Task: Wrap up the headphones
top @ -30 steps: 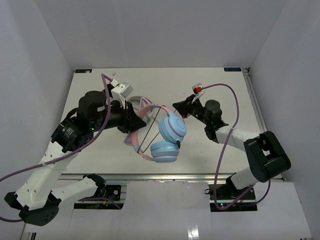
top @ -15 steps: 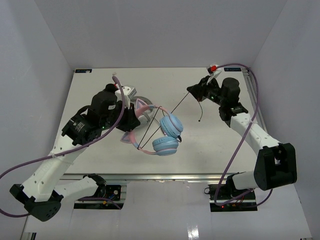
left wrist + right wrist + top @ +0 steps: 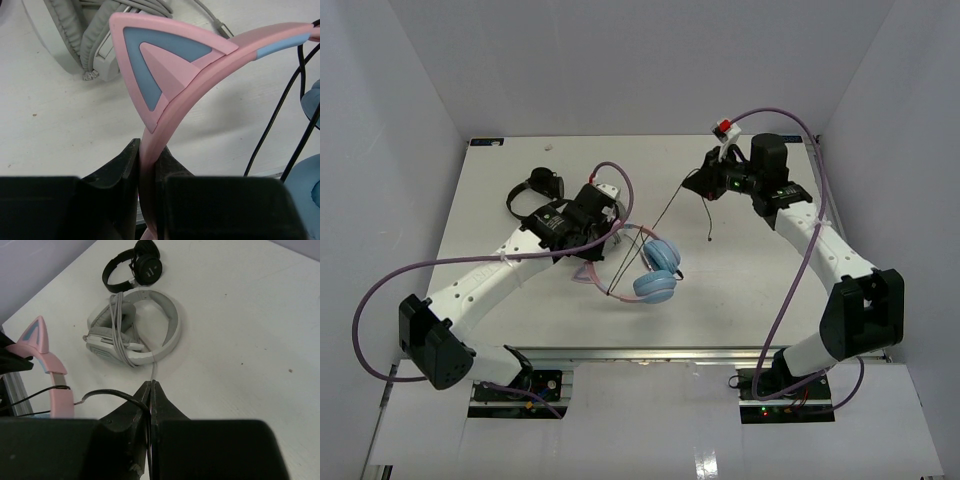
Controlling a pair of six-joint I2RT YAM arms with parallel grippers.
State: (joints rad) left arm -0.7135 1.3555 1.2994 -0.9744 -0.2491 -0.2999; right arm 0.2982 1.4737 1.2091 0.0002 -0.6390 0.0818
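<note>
The headphones have a pink cat-eared headband (image 3: 592,268) and light blue ear cups (image 3: 660,257). They sit mid-table, tilted, in my left gripper (image 3: 605,238), which is shut on the headband (image 3: 165,75). The thin dark cable (image 3: 665,212) runs from the headphones up to my right gripper (image 3: 692,186), which is shut on it. The cable's loose end (image 3: 708,238) hangs below that gripper. In the right wrist view the cable (image 3: 107,394) bends into the closed fingers (image 3: 151,387). In the left wrist view the fingers (image 3: 148,150) pinch the pink band.
Small black headphones (image 3: 535,188) lie at the back left, also in the right wrist view (image 3: 135,270). Grey-white headphones (image 3: 132,330) with a wound cord lie just behind the pink ones (image 3: 85,35), mostly under my left arm in the top view.
My left arm has dropped lower and stretched out, bringing the pink headphones down toward the table. My right gripper has swung out to the back right with the cable, drawing it longer.
</note>
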